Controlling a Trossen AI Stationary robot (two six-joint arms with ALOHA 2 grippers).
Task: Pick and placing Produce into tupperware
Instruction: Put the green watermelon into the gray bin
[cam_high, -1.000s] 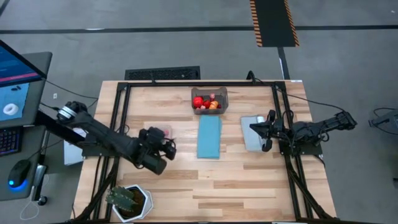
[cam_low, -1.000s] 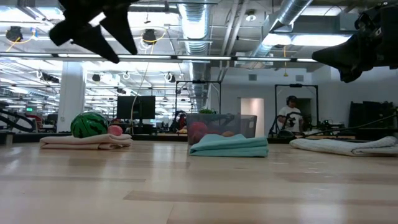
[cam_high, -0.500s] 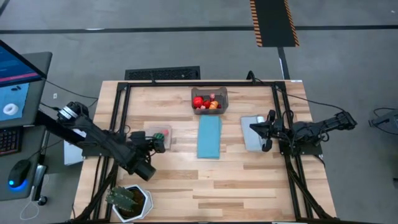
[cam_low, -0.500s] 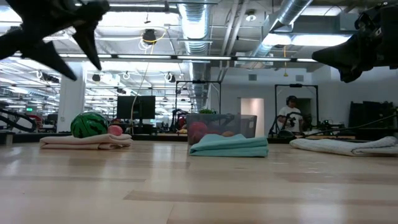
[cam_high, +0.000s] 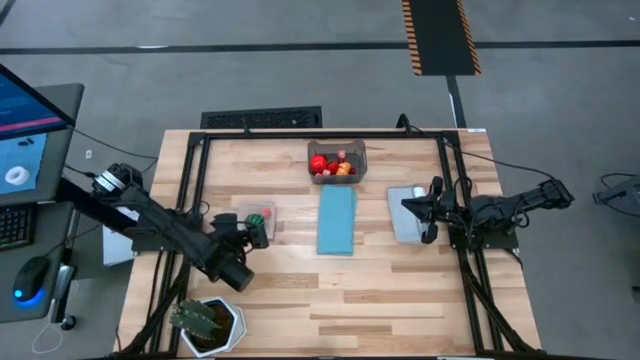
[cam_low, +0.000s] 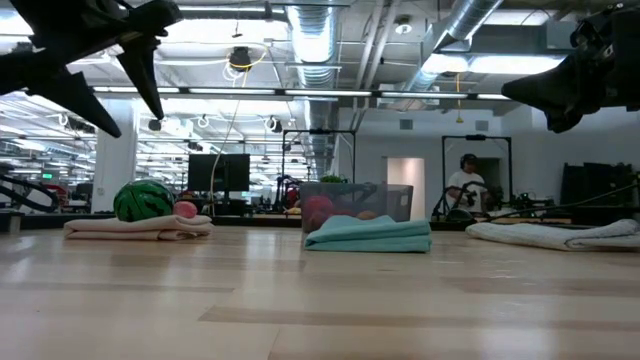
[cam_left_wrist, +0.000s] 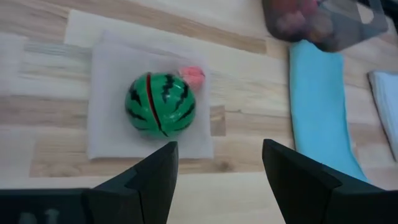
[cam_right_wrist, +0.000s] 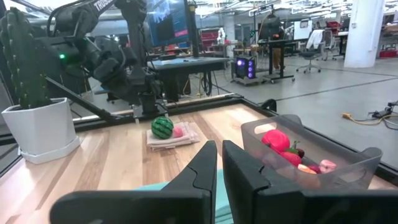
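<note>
tupperware (cam_high: 337, 160): red, orange, pink produce (cam_high: 331, 166) inside | left hand (cam_left_wrist: 217, 177): released, empty | right hand (cam_right_wrist: 219, 163): clenched, empty

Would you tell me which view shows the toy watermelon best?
The left wrist view: the watermelon is largest there, stripes clear, on its tan mat. The high view shows a speck, the low view its side, the right wrist view a small ball.

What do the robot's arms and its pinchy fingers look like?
Both arms are dark, almost black, built from chunky jointed segments. The left arm has a pale round cap near its base. Each gripper, left gripper and right gripper, has two flat, smooth dark fingers.
</note>
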